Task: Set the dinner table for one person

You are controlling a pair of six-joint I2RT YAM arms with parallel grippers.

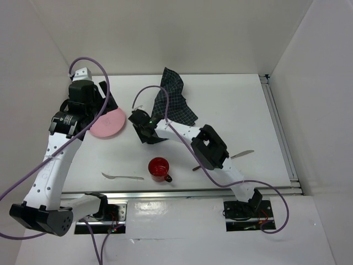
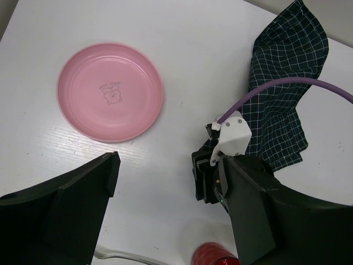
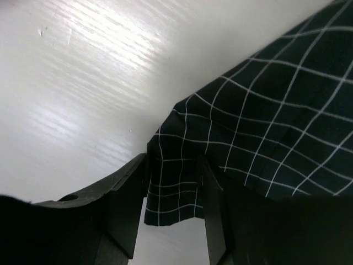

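Pink plate (image 1: 108,122) is sitting far-left on the white counter (image 1: 242,105), well apart from the other pieces and not forming a place setting yet. Left pincer (image 2: 172,163) is hovering over the counter near it, jaws spread wide, carrying nothing. Fork (image 1: 122,176) is lying near the front edge, with the red cup (image 1: 159,168) standing just right of it, not touching.

Centre-back, the navy checked cloth (image 1: 174,102) is lying crumpled. Right pincer (image 3: 172,212) is sitting low at the cloth's near-left corner, with that corner lying between the fingers. I can't tell whether it's clamping or only flanking.

Knife (image 1: 241,154) is lying far-right, partly hidden by the right arm.

Progress is looking early: everything is sitting on the counter but scattered, and nothing is lining up as one setting. I'm reading the current step as grabbing the cloth to spread it as a placemat. Remaining work is looking like flattening the cloth, putting the plate on it, setting fork and knife either side, and placing the cup beside.
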